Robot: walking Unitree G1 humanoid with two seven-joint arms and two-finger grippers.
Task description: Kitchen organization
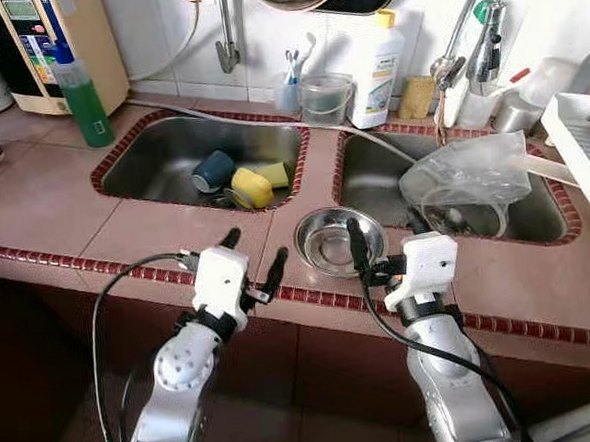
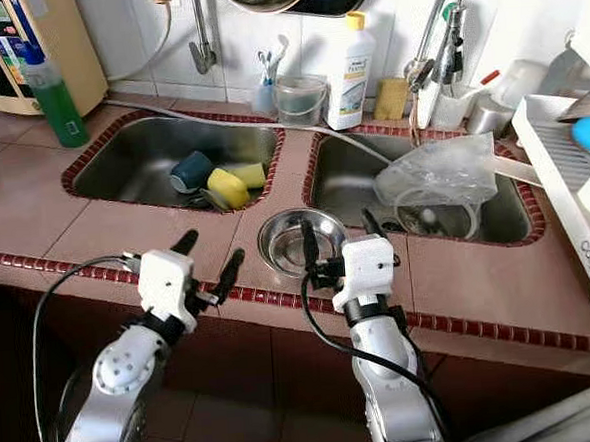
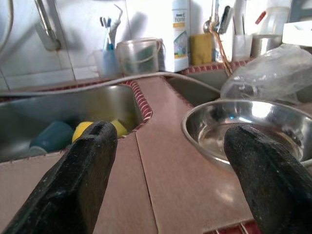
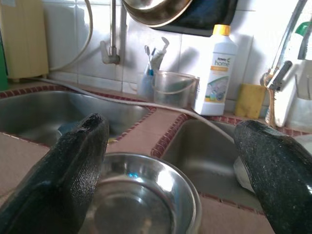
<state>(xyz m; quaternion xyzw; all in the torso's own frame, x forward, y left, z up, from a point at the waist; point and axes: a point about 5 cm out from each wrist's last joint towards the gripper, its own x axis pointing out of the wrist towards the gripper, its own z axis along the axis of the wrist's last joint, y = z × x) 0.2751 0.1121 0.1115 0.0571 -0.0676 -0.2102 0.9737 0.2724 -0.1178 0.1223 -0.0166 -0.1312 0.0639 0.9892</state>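
A steel bowl (image 1: 338, 240) sits on the tiled counter (image 1: 64, 205), on the strip between the two sinks and close to the front edge. It is upright and looks empty apart from a wet sheen.

The right gripper (image 1: 384, 246) hangs at the bowl's near rim, its fingers spread wide — one black finger (image 1: 358, 245) stands up over the rim on the bowl's right side, the other points toward the right sink (image 1: 372, 176). In the right wrist view the bowl (image 4: 146, 195) lies straight ahead and low between the two fingers. The left gripper (image 1: 249, 256) is also spread wide and holds nothing; it hovers over the counter edge just to the bowl's left, with the bowl off to one side of its fingers.

So the right arm is the nearer and better lined up: the bowl lies directly forward of it, and being round it has no long axis to match.

The left sink (image 1: 151, 165) holds a blue cup (image 1: 213, 171) and yellow sponges (image 1: 258, 182); a clear plastic bag (image 1: 467, 170) droops over the right sink.
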